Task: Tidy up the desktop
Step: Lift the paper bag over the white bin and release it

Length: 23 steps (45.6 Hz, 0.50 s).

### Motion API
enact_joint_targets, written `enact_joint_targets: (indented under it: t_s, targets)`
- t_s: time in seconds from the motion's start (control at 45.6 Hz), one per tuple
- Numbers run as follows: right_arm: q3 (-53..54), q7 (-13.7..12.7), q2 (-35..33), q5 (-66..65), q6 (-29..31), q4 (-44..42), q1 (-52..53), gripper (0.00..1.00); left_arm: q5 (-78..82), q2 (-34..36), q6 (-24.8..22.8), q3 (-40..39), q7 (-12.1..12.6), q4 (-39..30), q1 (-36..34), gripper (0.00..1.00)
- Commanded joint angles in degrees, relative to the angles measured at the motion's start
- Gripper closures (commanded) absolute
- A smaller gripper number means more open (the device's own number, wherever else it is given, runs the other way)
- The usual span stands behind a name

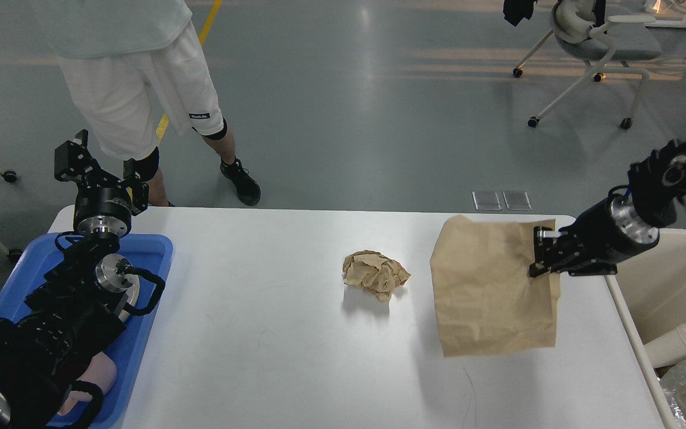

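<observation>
— Where was everything on the desktop (271,357)?

— A crumpled paper ball (374,274) lay near the middle. To its right a paper bag (489,286) hung above the surface, pinched at its right edge by the right gripper (538,260), which reached in from the right.

— And at the sides?

— A tray (146,280) sat on the left end, with the left arm lying over it and the left gripper (97,162) raised above the tray's far end. A bin (670,286) stood just off the right edge, with a cup (673,344) lying inside it.

— Behind the desktop?

— A person (140,83) stood on the floor beyond the far left corner, and a chair (593,53) stood well back at the far right.
</observation>
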Motion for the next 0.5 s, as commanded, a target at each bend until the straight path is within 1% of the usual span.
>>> enact_joint_targets:
  t_s: [0.0, 0.11, 0.241, 0.416, 0.482]
  targets:
    - [0.8, -0.1, -4.1, 0.0, 1.0, -0.7, 5.9, 1.00, 0.0, 0.0, 0.0, 0.0, 0.0, 0.0, 0.0, 0.04]
    - [0.9, -0.3, -6.4, 0.0, 0.9, -4.2, 8.9, 1.00, 0.0, 0.0, 0.0, 0.0, 0.0, 0.0, 0.0, 0.04]
    - [0.2, -0.4, -6.8, -0.3, 0.0, -10.3, 7.3, 1.00, 0.0, 0.0, 0.0, 0.0, 0.0, 0.0, 0.0, 0.04]
    - [1.2, -0.4, -7.6, 0.5, -0.6, -21.0, -3.7, 1.00, 0.0, 0.0, 0.0, 0.0, 0.0, 0.0, 0.0, 0.04]
    - [1.4, -0.4, -7.7, 0.6, -1.9, -24.8, -8.5, 1.00, 0.0, 0.0, 0.0, 0.0, 0.0, 0.0, 0.0, 0.04]
